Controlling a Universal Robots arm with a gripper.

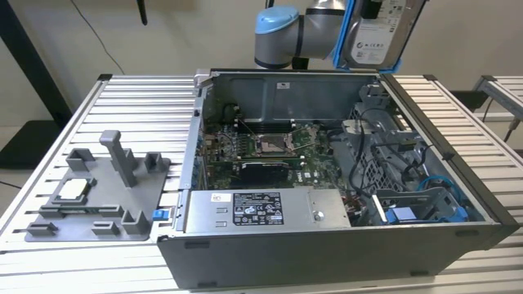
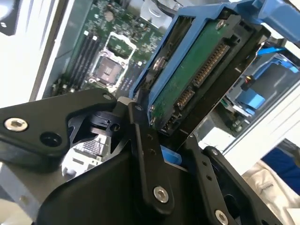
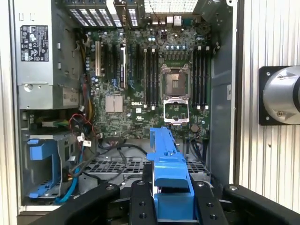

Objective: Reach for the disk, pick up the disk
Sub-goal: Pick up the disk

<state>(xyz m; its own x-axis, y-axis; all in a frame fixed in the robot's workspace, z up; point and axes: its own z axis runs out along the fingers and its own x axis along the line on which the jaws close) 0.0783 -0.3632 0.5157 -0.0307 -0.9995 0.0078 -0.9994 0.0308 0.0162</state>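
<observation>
**Disk lifted clear of the case, held in my end effector**

Because the disk (image 1: 372, 33) must come out of the open computer case (image 1: 327, 184) without catching on cables, I hold it high above the case, near the rear wall, with its labelled face turned outward in the exterior view. It hangs on edge, not flat, and touches nothing except me.

My end effector (image 2: 164, 140) is closed on the disk. In the second wrist view the black fingers (image 2: 147, 154) press on the two sides of the blue frame (image 2: 161, 56), and the green circuit board with its connector row points away from my palm. In the first wrist view the same blue frame (image 3: 166, 173) stands between my fingers (image 3: 140, 201), so the opening is only as wide as the frame is thick. I judge the grasp is on the frame and not on the bare metal, which I think protects the board.

Far below my end effector lies the motherboard (image 3: 154, 84) with its empty processor socket (image 3: 175, 84). The blue drive bay (image 1: 425, 211) sits below me, at the front corner of the case, and looks vacant. The case stands on the ribbed worktop (image 1: 122, 98), where a grey fixture tray (image 1: 98, 196) rests beside it, well apart from me.
</observation>
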